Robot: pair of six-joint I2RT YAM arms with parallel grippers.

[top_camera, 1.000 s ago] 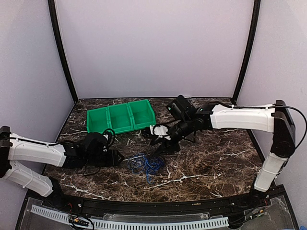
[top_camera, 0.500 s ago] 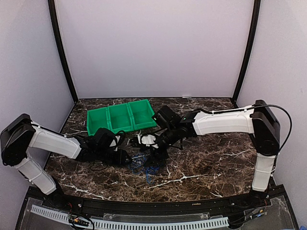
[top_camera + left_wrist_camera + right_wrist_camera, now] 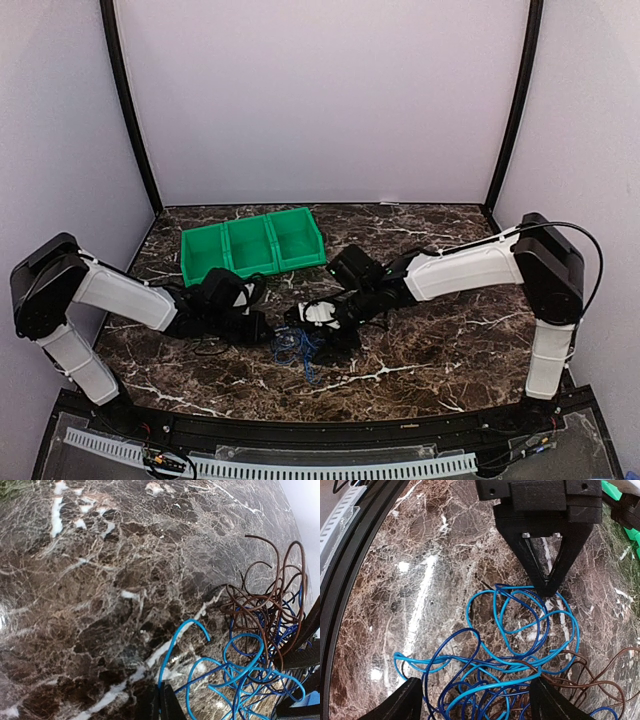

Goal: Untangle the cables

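Left claw (image 3: 547,588): closed to a point, with a light-blue strand (image 3: 172,645) seemingly pinched between its tips at the rim of the bunch.
Right claw (image 3: 480,700): held wide open, nothing gripped. Its two fingers are seen at the lower left and lower right of the right wrist frame, with the bunch lying between them.
Task's thing: a tangled bunch of very thin flexible cables (image 3: 298,345), found at the lower centre of the top frame on the dark marble-patterned desk (image 3: 450,330).
Deciding relation: from the left claw's tip at the upper right of the right wrist frame, the pinched loop runs down-frame into the mass straddled by the right claw. The bunch is spread mostly left to right across that frame. A pull apart along the loop's line is judged to be what the next move calls for.
Nearer arm: neither, as both are at the bunch, the left at its rim and the right over its body.
Counts: two claws and one bunch. Strands are seen in three colours (light blue, dark blue, brown), but the number of separate cords cannot be told. One green three-compartment plastic bin (image 3: 252,247) is set apart, up-frame and left of the bunch.
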